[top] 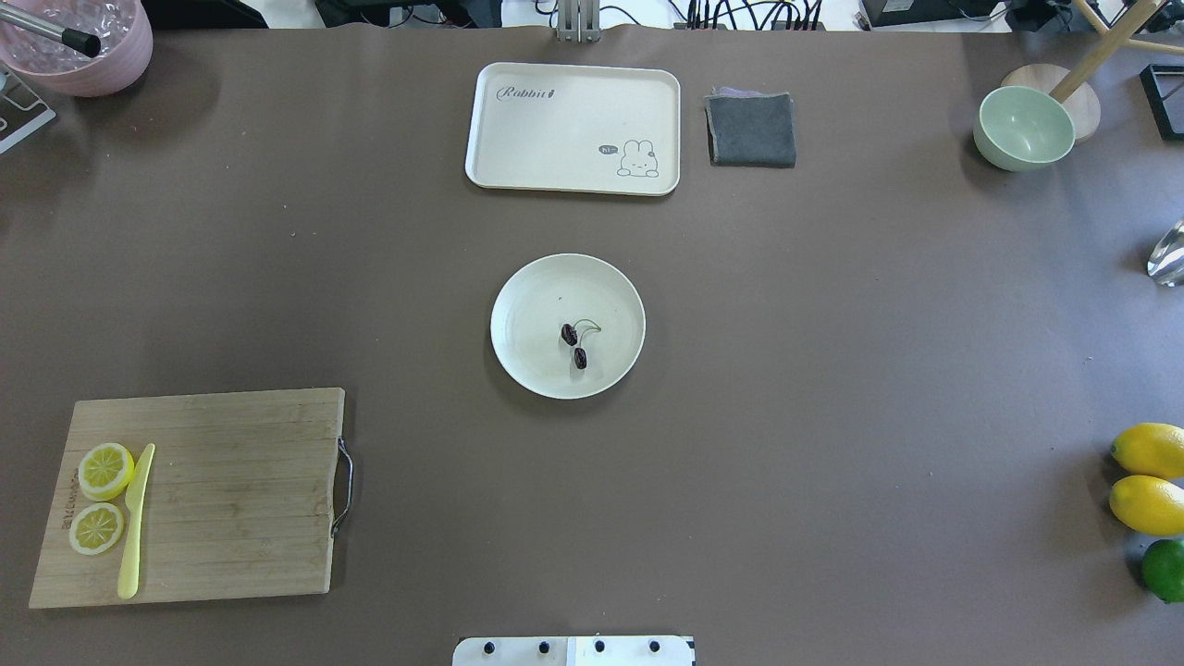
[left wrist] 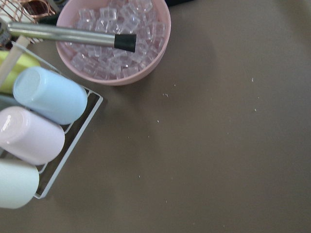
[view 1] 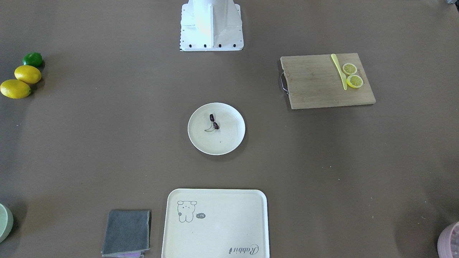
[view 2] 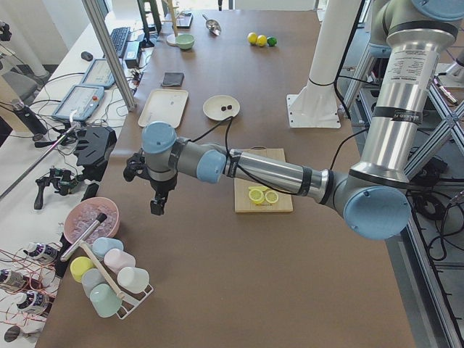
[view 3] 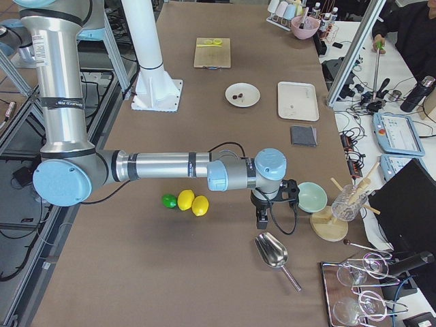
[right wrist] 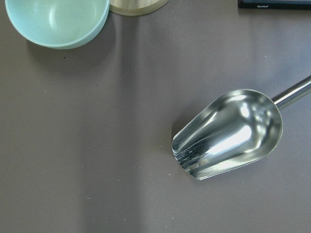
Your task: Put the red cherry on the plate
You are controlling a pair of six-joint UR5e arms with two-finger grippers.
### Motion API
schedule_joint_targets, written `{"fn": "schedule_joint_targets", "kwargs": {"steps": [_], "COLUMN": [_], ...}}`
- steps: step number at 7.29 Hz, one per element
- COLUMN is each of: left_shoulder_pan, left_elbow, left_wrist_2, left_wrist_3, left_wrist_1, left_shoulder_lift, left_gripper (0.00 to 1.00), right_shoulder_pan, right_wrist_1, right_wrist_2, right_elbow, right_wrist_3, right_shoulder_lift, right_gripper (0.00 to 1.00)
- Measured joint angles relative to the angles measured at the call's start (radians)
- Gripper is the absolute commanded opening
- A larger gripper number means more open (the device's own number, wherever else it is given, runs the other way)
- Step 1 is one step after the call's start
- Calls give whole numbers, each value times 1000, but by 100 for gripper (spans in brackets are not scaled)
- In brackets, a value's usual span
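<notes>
The red cherry (view 1: 214, 122), a tiny dark maroon pair on thin green stems, lies inside the round cream plate (view 1: 229, 140) at the table's middle; from overhead the cherry (top: 575, 344) sits right of the plate's (top: 532, 310) centre. Both arms are far from it. My left gripper (view 2: 157, 206) hangs over the table's left end near the pink ice bowl (left wrist: 114, 41). Over the opposite end, my right gripper (view 3: 261, 221) hovers above a metal scoop (right wrist: 228, 133). Only the side views show the grippers, so I cannot tell whether they are open or shut.
A wooden board (top: 213, 495) holds two lemon slices (top: 104, 470) and a yellow knife (top: 134, 523). A cream tray (top: 555, 125) and grey cloth (top: 751, 129) lie beyond the plate. Two lemons (top: 1150, 476), a lime (top: 1165, 569), a green bowl (top: 1024, 127) and a cup rack (left wrist: 43, 126) line the ends.
</notes>
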Motion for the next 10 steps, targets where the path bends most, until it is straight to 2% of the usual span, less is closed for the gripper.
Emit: {"fn": "schedule_joint_targets", "kwargs": {"steps": [3,10], "left_shoulder_pan": [-39,-42], "left_elbow": [27,-1], "left_wrist_2": [-19,53], "left_wrist_3": [23,19], "left_wrist_1": [-50,-54], "left_shoulder_lift": [95,86], "left_gripper": [98,98], "right_shoulder_pan": [6,9], "right_wrist_1": [1,1], "right_wrist_2": [8,9], "right_elbow": [6,5], "right_wrist_3": [4,10], "right_shoulder_lift": [-5,-7], "right_gripper": [100,100]}}
